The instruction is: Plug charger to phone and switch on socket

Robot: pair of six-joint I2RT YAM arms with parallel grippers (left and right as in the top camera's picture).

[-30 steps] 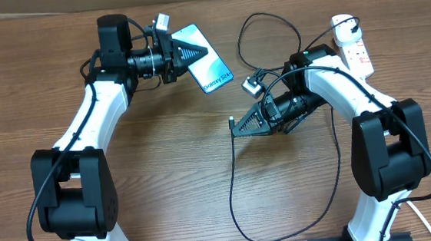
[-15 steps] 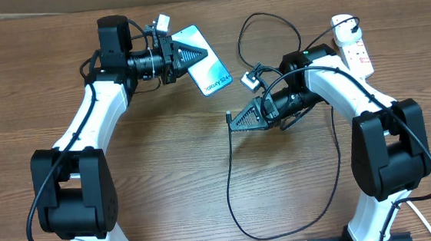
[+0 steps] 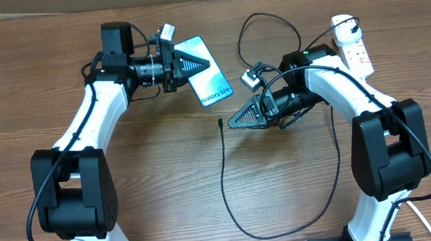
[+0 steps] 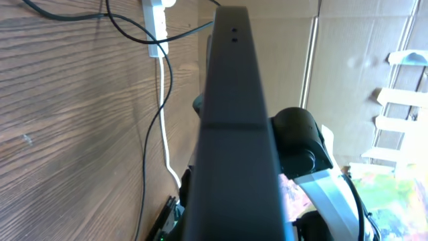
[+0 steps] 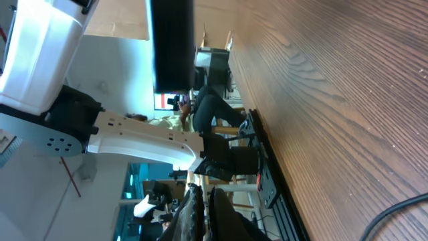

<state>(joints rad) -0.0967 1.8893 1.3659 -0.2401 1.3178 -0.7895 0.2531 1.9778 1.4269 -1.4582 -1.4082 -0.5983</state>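
A: Starting at left gripper [image 3: 209, 59]. Clenched or released?
B: Clenched on the phone [image 3: 214, 86]. Holding it tilted, screen toward the overhead view, near the table's [image 3: 165, 163] far edge, left of centre. Shows edge-on in the left wrist view.
A: Moving to right gripper [image 3: 233, 124].
B: Closed. Pointing left at mid-table, just right of the charger's [image 3: 222, 174] connector tip [image 3: 221, 122]. Not pinching it, only beside it.
A: Tracing the cable outward?
B: Drops toward the near edge, loops back right, climbs to the white adapter [image 3: 340, 22] on the socket [image 3: 356, 52]. Sits flat by the far right corner.
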